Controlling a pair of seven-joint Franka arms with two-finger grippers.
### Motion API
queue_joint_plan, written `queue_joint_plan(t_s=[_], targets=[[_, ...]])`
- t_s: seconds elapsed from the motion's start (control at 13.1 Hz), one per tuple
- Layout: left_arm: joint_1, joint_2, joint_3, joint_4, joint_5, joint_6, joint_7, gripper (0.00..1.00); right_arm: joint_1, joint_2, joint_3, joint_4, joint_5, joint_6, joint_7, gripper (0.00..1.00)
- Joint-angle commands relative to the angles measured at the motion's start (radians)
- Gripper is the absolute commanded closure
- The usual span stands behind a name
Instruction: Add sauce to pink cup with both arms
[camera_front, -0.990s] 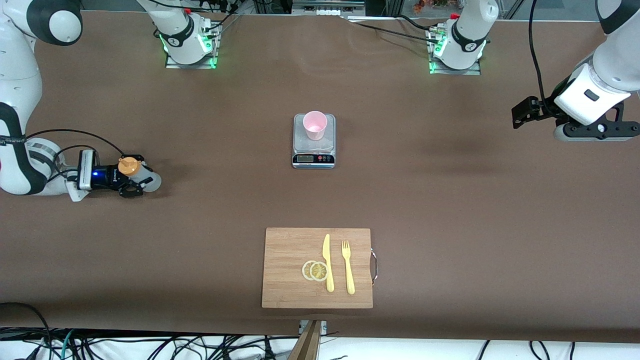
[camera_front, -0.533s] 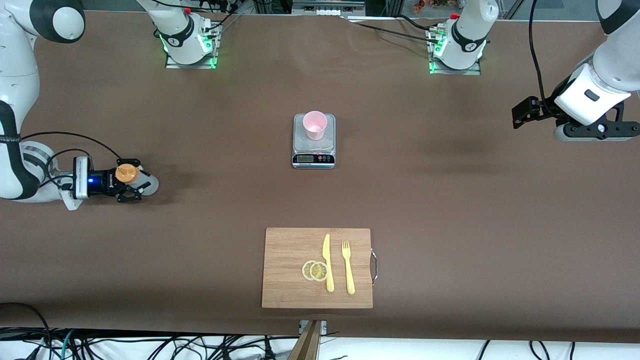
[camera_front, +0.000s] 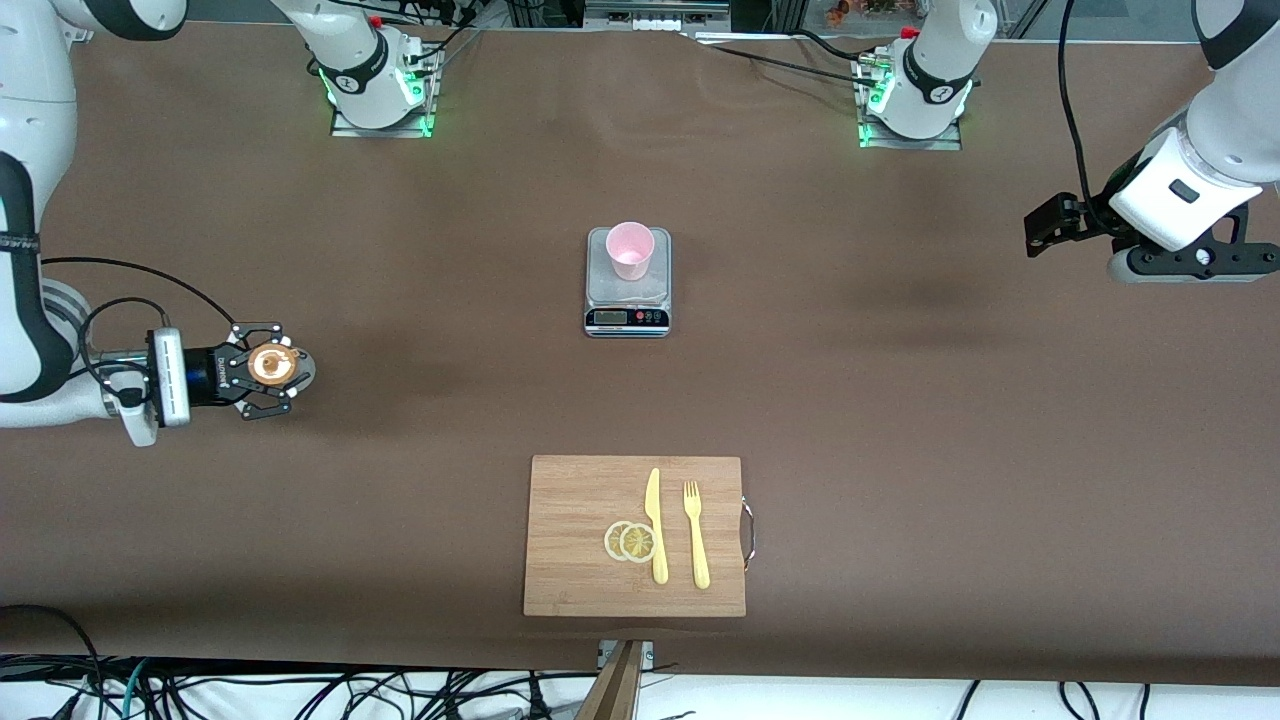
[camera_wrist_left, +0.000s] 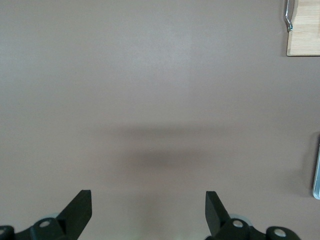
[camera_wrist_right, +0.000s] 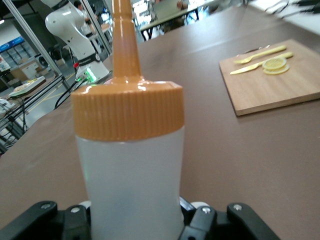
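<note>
Gripping the sauce upright, the right gripper sits at its end of the desk; the pink cup stands on the scale; the left gripper waits, spread wide

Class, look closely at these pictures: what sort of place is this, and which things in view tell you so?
Probably a robotics lab staged as a kitchen worktop: four arms bolted to a brown table, a pink cup on a scale, and a cutting board with lemon slices.
</note>
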Motion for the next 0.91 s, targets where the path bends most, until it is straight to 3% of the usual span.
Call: queue_joint_plan(t_s=[0.0, 0.38, 0.84], targets=[[0.008, -0.006, 0.003, -0.003, -0.015, -0.012, 0.027, 0.00, 0.093, -0.070, -0.008, -0.020, -0.088, 0.044, 0.096, 1.00], [0.011, -0.006, 0.003, -0.001, -0.017, -0.012, 0.027, 0.00, 0.253, -0.099, -0.006, -0.021, -0.107, 0.139, 0.179, 1.00], [0.013, -0.006, 0.003, -0.001, -0.017, -0.012, 0.027, 0.00, 0.454, -0.106, -0.008, -0.038, -0.193, 0.243, 0.231, 1.00]])
